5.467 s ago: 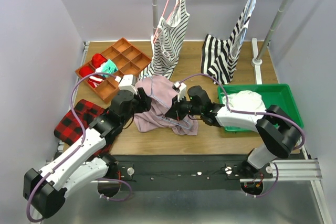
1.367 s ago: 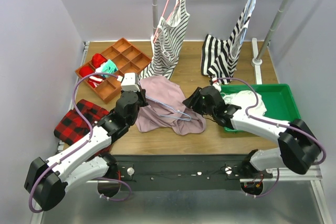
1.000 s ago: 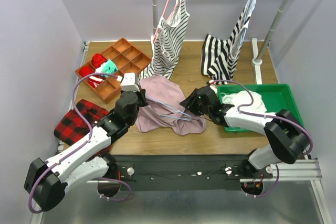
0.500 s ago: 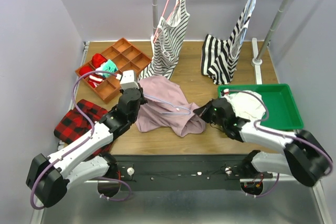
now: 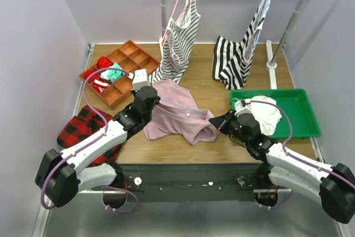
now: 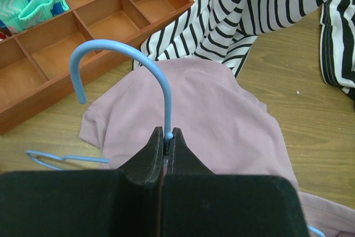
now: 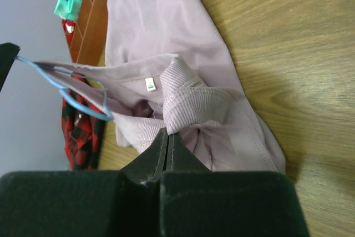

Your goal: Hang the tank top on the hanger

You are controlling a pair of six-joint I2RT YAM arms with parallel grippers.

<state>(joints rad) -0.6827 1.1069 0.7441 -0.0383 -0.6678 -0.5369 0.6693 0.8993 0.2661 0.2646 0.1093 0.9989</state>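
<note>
The mauve-pink tank top (image 5: 177,120) lies rumpled on the wooden table, also seen in the left wrist view (image 6: 222,104) and the right wrist view (image 7: 161,26). The pale blue wire hanger (image 5: 186,108) rests across it, partly under the fabric. My left gripper (image 5: 157,99) is shut on the hanger's neck just below the hook (image 6: 138,62), its jaws (image 6: 168,136) pressed together around the wire. My right gripper (image 5: 218,123) is shut on a ribbed edge of the tank top (image 7: 188,101) at its right side, with the pinch showing in the right wrist view (image 7: 168,132). One hanger arm (image 7: 66,95) pokes out by the fabric opening.
An orange divided tray (image 5: 130,62) with socks sits at the back left. Two striped tops (image 5: 180,37) (image 5: 244,48) hang from poles at the back. A green tray (image 5: 297,101) holding a white garment (image 5: 263,109) is at right. A red plaid cloth (image 5: 77,129) lies at left.
My right gripper has shut on the tank top's edge and moved to the right. My left gripper has carried the hanger slightly farther back.
</note>
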